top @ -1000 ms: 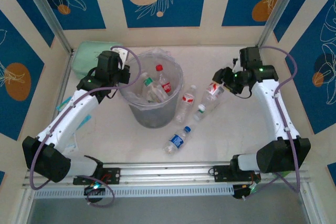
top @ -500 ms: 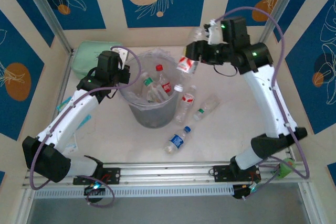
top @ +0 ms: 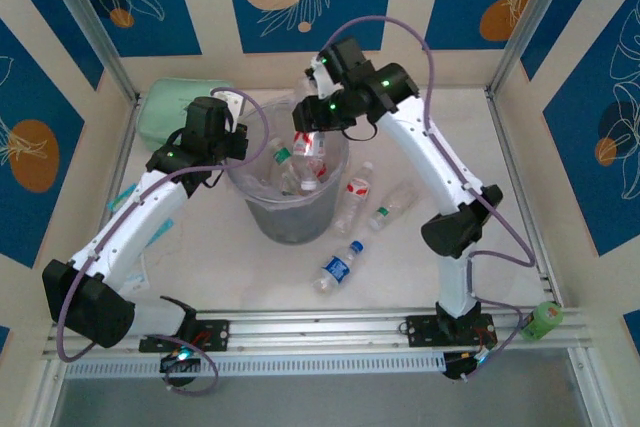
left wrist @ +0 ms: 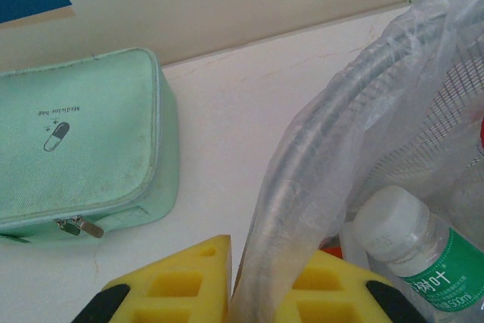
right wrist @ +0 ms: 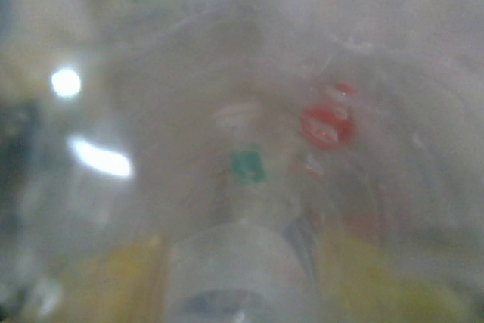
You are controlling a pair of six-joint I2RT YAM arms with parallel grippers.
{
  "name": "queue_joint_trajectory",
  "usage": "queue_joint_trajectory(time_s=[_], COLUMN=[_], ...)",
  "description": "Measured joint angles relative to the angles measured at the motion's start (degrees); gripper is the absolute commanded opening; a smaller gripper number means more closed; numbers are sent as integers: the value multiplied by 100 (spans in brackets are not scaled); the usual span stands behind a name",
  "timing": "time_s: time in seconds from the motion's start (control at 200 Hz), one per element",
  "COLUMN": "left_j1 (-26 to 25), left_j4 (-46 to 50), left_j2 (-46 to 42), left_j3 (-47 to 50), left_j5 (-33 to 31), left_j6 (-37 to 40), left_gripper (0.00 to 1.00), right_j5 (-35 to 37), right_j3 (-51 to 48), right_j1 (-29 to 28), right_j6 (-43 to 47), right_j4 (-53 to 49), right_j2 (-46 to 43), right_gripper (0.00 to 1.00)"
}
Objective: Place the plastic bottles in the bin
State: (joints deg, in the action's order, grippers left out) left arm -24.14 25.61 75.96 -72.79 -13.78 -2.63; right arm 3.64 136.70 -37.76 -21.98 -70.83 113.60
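Overhead: R claw (top: 306,121) above bin (top: 290,222), grip unclear; wrist cam: L claw (left wrist: 261,277) clamps its rim.

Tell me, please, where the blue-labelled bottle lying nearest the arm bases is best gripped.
Grip the blue-labelled bottle across its labelled middle, coming straight down from above. It lies flat on the table, apart from the other bottles, so a grip closing across its long axis should probably meet the round body squarely.
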Motion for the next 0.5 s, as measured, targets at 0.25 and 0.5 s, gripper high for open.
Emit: queue_joint_trajectory(time_s=[0.25,0.5], left_j1=[0,-2], left_j4=[2,2], left_j2=[-4,-7], left_j3=[0,0], left_j5=[2,4], left_j6=[0,0], left_gripper=[0,0], right_j5=[446,691], right_j3=[-232,-761], right_j1=[-289,-382], right_j6=[164,166], right_j4=[-330,-57], right_j2=[326,503], right_gripper=[48,48])
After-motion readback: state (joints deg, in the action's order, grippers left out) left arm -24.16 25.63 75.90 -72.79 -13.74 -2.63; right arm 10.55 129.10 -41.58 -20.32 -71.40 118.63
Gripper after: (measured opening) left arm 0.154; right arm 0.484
